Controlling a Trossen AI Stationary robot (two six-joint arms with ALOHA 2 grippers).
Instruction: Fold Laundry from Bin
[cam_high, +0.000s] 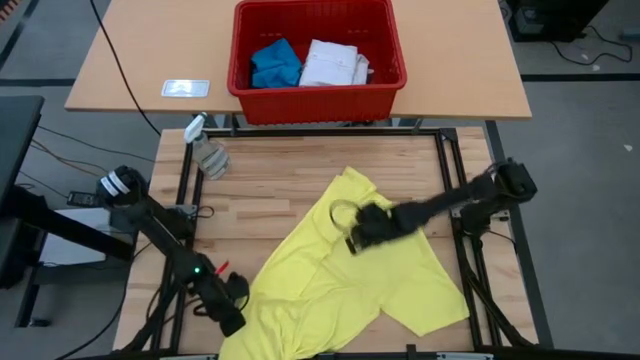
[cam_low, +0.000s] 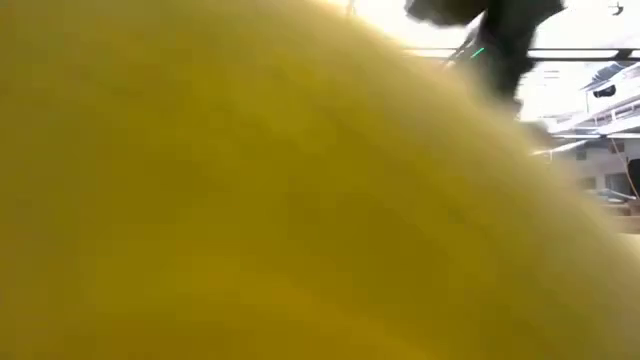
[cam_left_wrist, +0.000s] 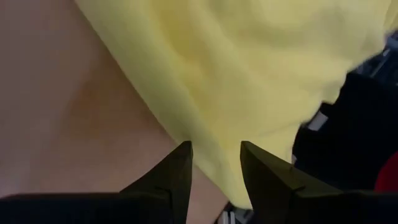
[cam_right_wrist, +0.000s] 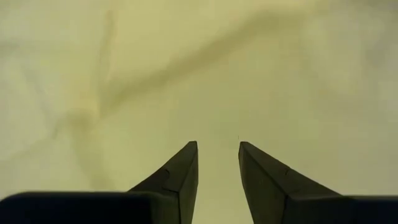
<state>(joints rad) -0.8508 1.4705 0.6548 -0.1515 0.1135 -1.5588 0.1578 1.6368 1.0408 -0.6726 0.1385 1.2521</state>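
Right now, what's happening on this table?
A bright yellow T-shirt lies spread across the wooden table, and both arms are at it. The left gripper is at the shirt's lower left edge, fingers open with the hem in the gap between them. The right gripper hovers over the shirt's middle, fingers apart, gripping nothing. The red bin sits on the tan table beyond, still holding a blue piece and a white shirt. No fold is visible yet.
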